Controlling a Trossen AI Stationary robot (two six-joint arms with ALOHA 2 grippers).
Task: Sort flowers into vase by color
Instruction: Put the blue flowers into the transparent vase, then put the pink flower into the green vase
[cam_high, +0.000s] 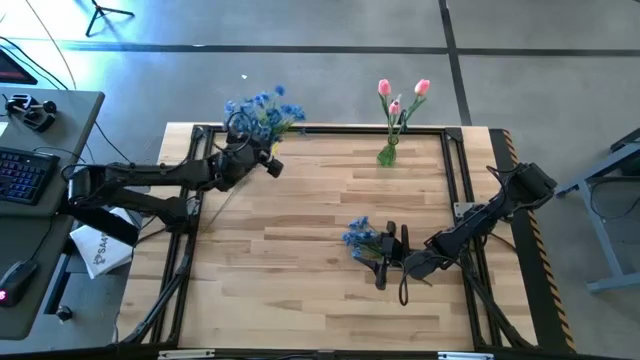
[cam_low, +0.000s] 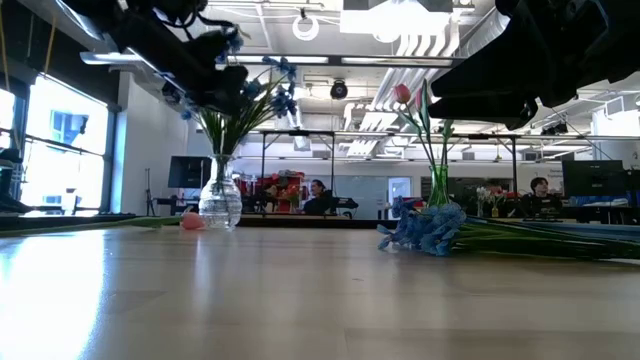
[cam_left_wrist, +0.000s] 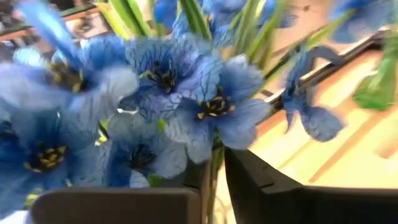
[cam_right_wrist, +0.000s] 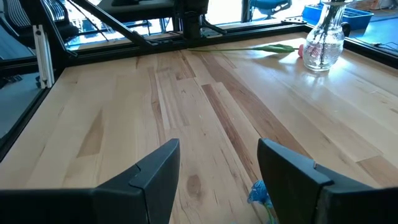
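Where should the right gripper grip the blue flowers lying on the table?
On the green stems, from above. The blue flowers lie flat, blossoms bunched at one end, stems running toward the right gripper, which is open beside them.

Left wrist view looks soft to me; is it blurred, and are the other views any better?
Left wrist view: bright blue fabric blossoms fill the frame, smeared and out of focus. Low view: both arms are dark silhouettes against bright ceiling lights. Right wrist view: crisp, with the clear glass vase sharp. High view: evenly lit.
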